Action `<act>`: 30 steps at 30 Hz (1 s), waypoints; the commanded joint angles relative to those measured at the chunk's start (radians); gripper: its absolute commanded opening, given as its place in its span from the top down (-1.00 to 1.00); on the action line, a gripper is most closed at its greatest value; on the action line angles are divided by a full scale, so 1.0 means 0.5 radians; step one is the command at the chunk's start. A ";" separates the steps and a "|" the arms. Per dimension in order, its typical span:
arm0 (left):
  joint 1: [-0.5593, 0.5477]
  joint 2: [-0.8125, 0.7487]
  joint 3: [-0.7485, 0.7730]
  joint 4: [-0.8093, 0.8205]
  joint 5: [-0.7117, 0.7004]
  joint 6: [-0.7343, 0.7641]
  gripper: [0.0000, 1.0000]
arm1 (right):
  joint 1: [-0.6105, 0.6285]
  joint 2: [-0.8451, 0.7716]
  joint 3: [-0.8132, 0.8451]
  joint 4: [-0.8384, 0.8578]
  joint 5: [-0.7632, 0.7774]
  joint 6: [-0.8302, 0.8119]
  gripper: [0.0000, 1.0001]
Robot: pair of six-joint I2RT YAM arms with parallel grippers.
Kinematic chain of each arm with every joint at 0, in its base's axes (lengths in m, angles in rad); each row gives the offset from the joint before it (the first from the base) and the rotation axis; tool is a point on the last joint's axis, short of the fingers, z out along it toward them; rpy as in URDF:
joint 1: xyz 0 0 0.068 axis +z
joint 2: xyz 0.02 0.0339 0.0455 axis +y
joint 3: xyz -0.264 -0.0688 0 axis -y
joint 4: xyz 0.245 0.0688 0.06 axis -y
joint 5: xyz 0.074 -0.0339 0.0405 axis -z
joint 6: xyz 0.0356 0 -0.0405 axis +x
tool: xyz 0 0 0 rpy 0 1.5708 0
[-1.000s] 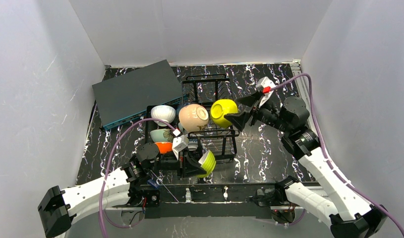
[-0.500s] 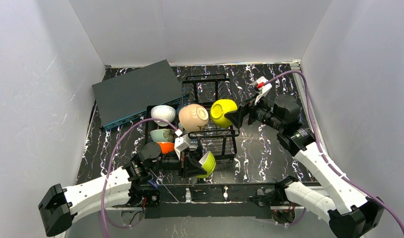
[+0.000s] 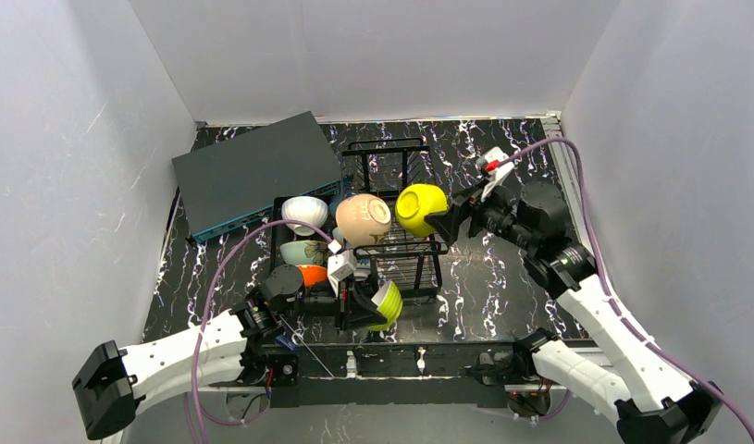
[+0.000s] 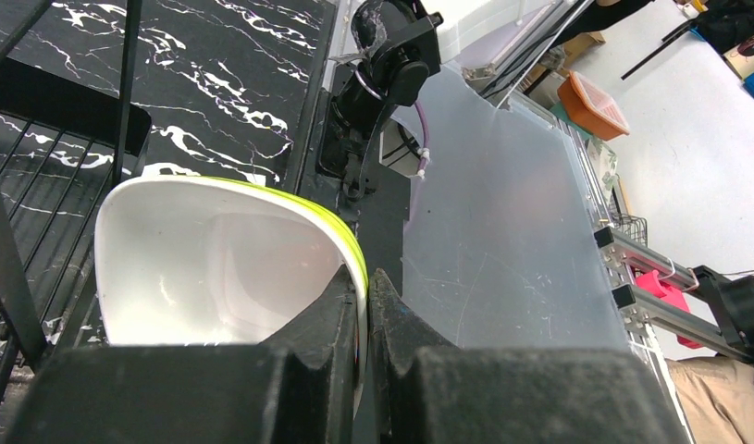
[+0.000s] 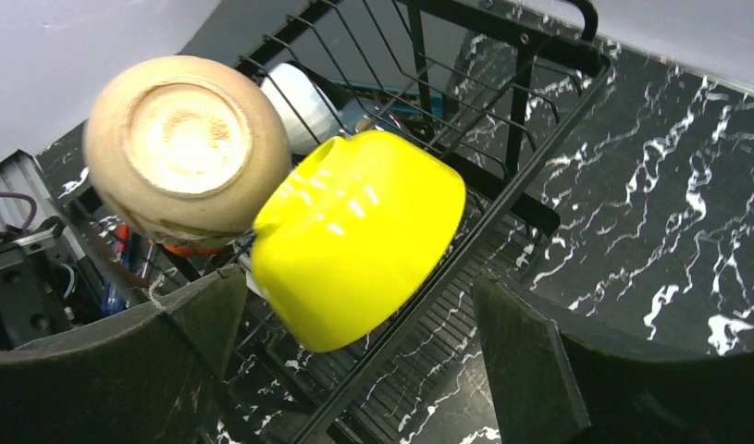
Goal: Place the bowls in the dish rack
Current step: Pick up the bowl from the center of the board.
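Squarely between spread right fingers [image 5: 530, 361]: yellow bowl [image 5: 359, 236]

We count one white bowl [image 3: 304, 211], one beige bowl [image 3: 362, 219], one yellow bowl [image 3: 419, 209], one pale green bowl [image 3: 299, 251], one orange bowl [image 3: 310, 275] and one lime bowl [image 3: 389, 304], with others partly hidden, plus one black rack [image 3: 384, 143] and one grey box [image 3: 257, 172] at the upper left.

1. Black marbled tabletop [image 3: 488, 282] right of black wire dish rack [image 3: 405, 264]: bare, open passage.
2. Dark grey flat box [image 3: 257, 173] fills far left.
3. Pinkish beige bowl [image 3: 362, 218] and bright yellow bowl [image 3: 419, 208], touching, crowd rack's middle.
4. Lime-green bowl [image 4: 206, 268] pinched in left gripper [image 4: 365, 291] bars rack's near edge.
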 commanded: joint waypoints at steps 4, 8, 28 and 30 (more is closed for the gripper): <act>0.008 -0.085 0.053 0.048 -0.012 0.043 1.00 | -0.005 -0.273 -0.088 0.317 -0.320 -0.219 -0.97; 0.008 -0.145 0.037 0.048 0.001 0.048 1.00 | -0.007 -0.301 -0.098 0.317 -0.561 -0.304 -0.97; 0.008 -0.035 0.695 -0.563 0.632 0.072 1.00 | -0.005 -0.410 -0.067 0.228 -1.728 -0.885 -0.97; 0.007 0.012 0.763 -0.575 0.655 0.072 1.00 | -0.003 -0.422 -0.062 0.227 -1.812 -0.895 -0.97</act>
